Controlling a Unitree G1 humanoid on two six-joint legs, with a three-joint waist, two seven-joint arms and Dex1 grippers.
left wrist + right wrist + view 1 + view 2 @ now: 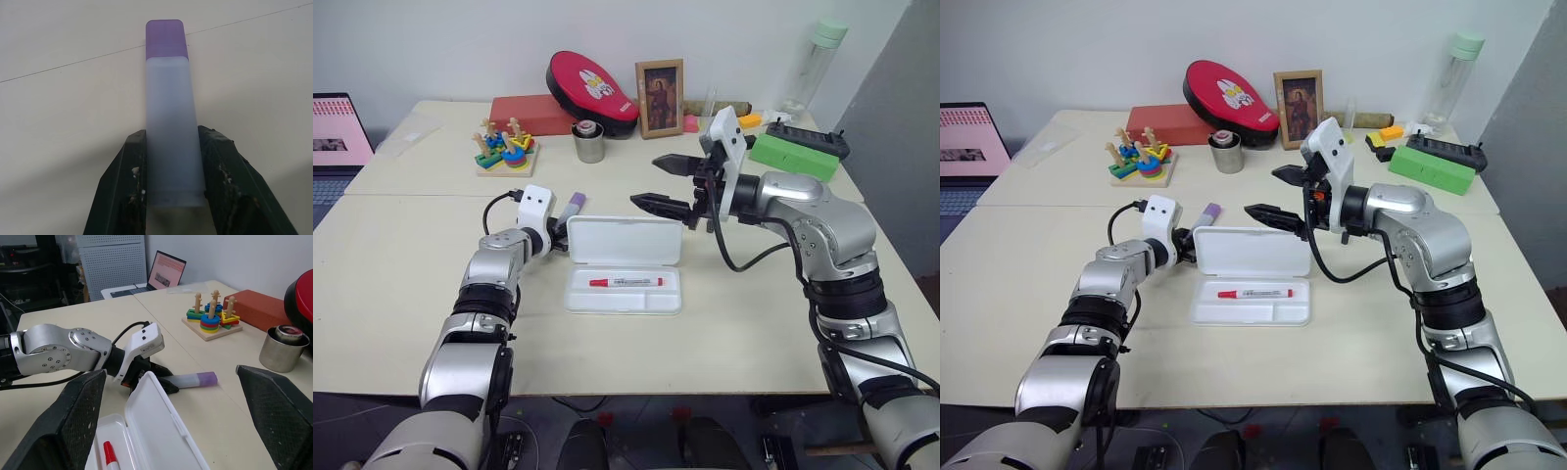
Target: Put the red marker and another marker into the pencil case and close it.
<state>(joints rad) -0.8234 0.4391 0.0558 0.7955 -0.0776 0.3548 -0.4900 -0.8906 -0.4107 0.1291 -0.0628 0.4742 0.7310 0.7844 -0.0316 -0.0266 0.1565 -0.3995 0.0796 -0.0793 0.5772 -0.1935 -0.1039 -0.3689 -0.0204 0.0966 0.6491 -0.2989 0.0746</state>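
Behind the open pencil case (pixel 625 290), purple marker (pixel 172 117) squeezed tight by left gripper (pixel 171 196). Red marker (pixel 626 282) inside. Right gripper (pixel 668 185) wide apart, holding nothing.

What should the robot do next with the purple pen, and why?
Probably carry the chunky lavender marker, gripped in the left gripper, over the open white plastic pencil case and lower it beside the slim red-capped marker, since it is behind the raised lid.
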